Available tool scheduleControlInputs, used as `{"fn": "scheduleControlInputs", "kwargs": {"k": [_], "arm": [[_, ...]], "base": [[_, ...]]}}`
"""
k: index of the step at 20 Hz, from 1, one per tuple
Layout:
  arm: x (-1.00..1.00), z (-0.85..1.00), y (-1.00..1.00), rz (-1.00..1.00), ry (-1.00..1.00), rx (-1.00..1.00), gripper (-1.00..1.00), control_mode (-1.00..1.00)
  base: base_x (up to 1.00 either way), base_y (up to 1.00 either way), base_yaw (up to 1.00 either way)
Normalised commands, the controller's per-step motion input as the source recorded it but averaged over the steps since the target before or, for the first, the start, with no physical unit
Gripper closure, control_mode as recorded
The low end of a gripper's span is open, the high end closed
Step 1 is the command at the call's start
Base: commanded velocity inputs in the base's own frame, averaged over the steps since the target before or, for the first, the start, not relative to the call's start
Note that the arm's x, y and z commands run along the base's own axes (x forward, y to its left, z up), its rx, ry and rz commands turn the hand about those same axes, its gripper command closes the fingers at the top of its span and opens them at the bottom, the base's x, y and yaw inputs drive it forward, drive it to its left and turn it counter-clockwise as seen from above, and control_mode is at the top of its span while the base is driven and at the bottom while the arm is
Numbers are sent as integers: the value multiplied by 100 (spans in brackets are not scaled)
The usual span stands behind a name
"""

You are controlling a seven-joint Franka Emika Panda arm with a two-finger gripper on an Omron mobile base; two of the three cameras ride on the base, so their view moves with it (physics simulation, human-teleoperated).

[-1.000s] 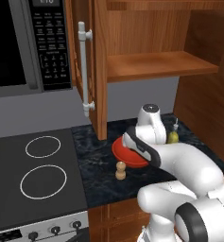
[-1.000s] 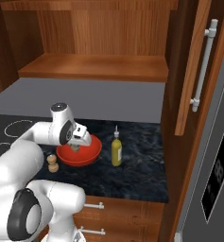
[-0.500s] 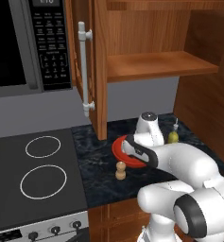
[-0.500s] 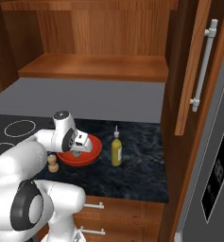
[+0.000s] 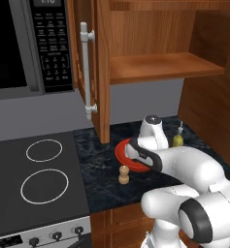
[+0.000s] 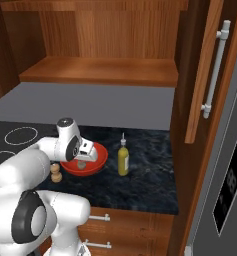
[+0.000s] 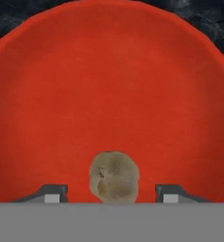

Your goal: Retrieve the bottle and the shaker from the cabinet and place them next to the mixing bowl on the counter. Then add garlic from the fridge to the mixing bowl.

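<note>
While gripper (image 7: 112,194) gapes — one garlic (image 7: 114,177), one bowl (image 7: 47,94)

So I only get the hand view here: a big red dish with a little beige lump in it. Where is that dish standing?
Observer: The round red mixing bowl stands on a dark speckled stone counter, below an open wooden cabinet.
Visitor: Is anything beside it?
Observer: Yes. A slim yellow bottle stands upright to one side, and a small wooden shaker on the other, toward the stove.
Visitor: And the beige lump?
Observer: That is the beige garlic bulb, lying in the bowl between the open pincer tips.
</note>
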Motion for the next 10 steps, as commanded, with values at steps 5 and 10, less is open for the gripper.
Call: {"fn": "scheduleControlInputs", "kwargs": {"k": [5,10], "arm": [[0,23,0,0,1,-1,-100,-100],[-10,72,0,0,5,0,-100,-100]], "base": [[0,0,0],[0,0,0]]}}
